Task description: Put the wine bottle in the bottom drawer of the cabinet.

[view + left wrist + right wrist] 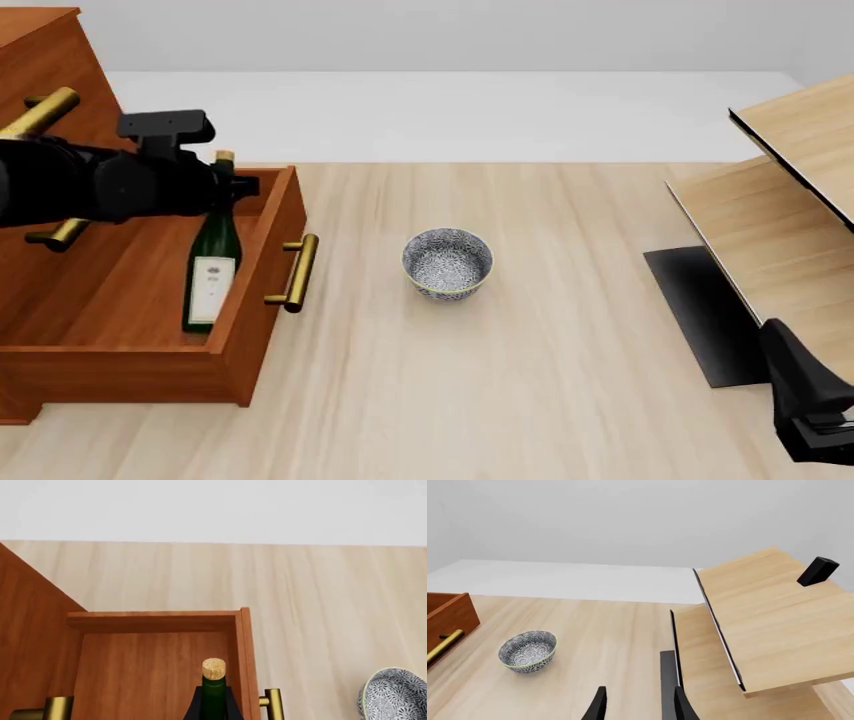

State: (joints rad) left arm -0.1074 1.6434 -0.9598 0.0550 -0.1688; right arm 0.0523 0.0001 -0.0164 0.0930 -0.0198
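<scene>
Left pincer (220,185): we see it clamped on the neck of the wine bottle (211,262) so it hangs upright.
Bottle: directly beneath the pincer, inside the pulled-out bottom drawer (260,300), ready for release.
Right pincer (637,705): fingers apart, holding nothing, parked well away.

The left gripper (230,187), its arm reaching in from the left, is clamped on something slim, while the right gripper (638,702) (fingers parted, holding nothing) sits low at the right.
</scene>
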